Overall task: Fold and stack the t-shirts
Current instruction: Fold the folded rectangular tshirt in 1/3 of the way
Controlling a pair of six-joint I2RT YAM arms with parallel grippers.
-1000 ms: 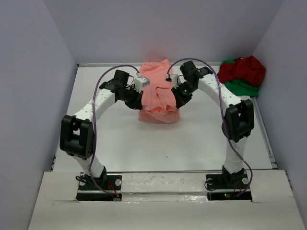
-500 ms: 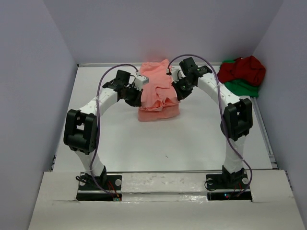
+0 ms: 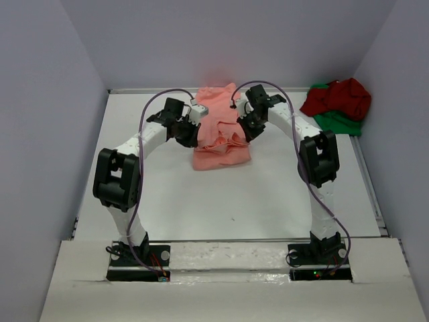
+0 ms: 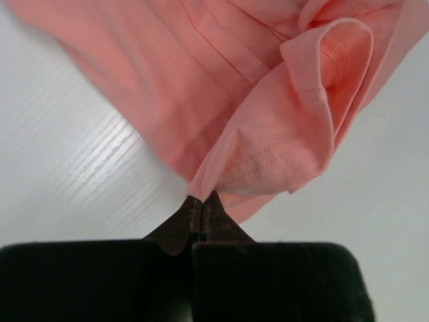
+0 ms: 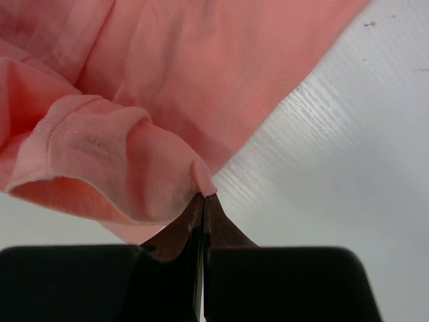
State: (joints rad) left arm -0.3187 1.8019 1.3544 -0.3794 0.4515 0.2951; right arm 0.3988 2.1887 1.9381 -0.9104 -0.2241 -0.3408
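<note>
In the top view the salmon-pink t-shirt (image 3: pixel 218 144) is lying bunched in the upper middle of the frame on the white surface (image 3: pixel 255 194). The left tool (image 3: pixel 190 134) is sitting at its left edge and the right tool (image 3: pixel 244 129) at its right edge. From that height the fingertips are hiding under the wrists, so the grip is not showing there. The left wrist view is supplying it: the dark tips are meeting at the lower centre of the frame, clenched on a corner of pink cloth, with a stitched, hemmed fold opening toward the upper right. The right wrist view is showing the same on the other side, with the tips clenched on a pink fold and a rounded hemmed loop sitting at the left. Only the top view is taking in the dark red t-shirt (image 3: pixel 342 97) and the green t-shirt (image 3: pixel 340 124), heaped together at the upper right, red lying on green, well apart from both tools
</note>
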